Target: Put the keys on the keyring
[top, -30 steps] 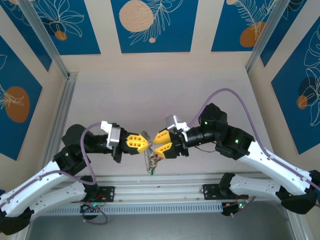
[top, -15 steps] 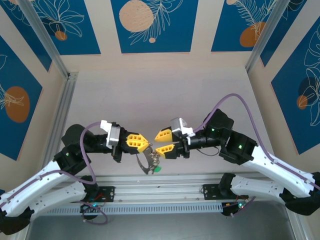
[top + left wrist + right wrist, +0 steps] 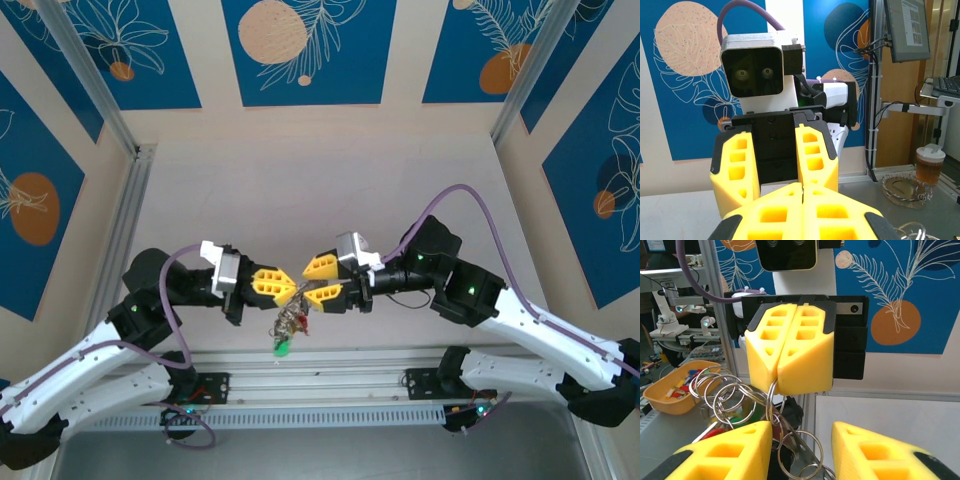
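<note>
Holding the keyring (image 3: 291, 316) up
Left gripper (image 3: 292, 291) pinches shut on it — the bunch dangles at 6 o'clock, green key (image 3: 283, 348) lowest. Right gripper (image 3: 307, 285), at 3 o'clock, is half open — gripping nothing.

Keyring (image 3: 291, 318) hanging midair, green key (image 3: 283, 349) lowest.

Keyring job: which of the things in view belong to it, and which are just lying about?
For the job:
keyring
keys
left gripper, shut on the keyring
right gripper, open

Just lying about:
orange tray of small bits
drink cup
monitor
</note>
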Robot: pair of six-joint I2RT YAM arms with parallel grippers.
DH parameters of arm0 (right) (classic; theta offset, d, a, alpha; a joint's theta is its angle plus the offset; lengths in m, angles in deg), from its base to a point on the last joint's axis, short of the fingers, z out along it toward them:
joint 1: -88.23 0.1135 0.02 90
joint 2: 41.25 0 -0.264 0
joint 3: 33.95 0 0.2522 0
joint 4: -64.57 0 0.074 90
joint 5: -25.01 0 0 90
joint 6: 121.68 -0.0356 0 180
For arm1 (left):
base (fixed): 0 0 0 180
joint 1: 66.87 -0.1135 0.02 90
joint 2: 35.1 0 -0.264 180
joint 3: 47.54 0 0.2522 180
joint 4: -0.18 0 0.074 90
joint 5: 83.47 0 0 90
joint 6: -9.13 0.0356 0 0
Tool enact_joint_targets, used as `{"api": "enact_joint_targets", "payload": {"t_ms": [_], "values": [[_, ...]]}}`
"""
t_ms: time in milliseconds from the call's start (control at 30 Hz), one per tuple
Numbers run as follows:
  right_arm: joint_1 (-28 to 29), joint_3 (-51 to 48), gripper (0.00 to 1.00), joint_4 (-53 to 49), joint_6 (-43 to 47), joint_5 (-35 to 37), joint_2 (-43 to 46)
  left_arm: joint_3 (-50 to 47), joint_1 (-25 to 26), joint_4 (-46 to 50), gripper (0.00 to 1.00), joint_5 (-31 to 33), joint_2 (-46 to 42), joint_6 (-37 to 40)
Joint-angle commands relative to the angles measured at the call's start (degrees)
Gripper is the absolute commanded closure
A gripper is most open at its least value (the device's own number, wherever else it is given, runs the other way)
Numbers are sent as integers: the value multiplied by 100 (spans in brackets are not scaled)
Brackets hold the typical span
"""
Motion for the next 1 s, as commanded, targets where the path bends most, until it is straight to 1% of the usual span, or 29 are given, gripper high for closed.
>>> {"api": "enact_joint_targets", "payload": {"t_ms": [0, 133, 333, 433, 500, 533, 667, 767, 867, 967], "values": [[80, 136, 64, 216, 37, -59, -79, 48, 23, -387, 100, -39, -76, -68], [146, 136, 65, 227, 86, -56, -80, 53, 16, -362, 100, -25, -67, -36], [233, 110, 70, 326, 140, -56, -37, 44, 28, -361, 100, -16, -63, -23], [242, 110, 77, 339, 148, -43, -51, 33, 22, -349, 100, 1, -77, -20], [252, 143, 88, 285, 168, -30, -73, 28, 22, -352, 100, 1, -90, -23], [249, 153, 91, 253, 177, -20, -71, 26, 22, -352, 100, 9, -98, -17], [252, 193, 99, 64, 266, 177, -42, 35, 24, -344, 100, 2, -114, -7], [264, 257, 100, -179, 412, 355, 28, 52, 22, -246, 100, 33, -106, 33], [289, 381, 100, -463, 643, 520, 104, 160, 23, 103, 100, 148, -66, 189], [289, 792, 100, -1142, 946, 693, -20, 473, 22, 1050, 100, 414, -3, 635]]}}
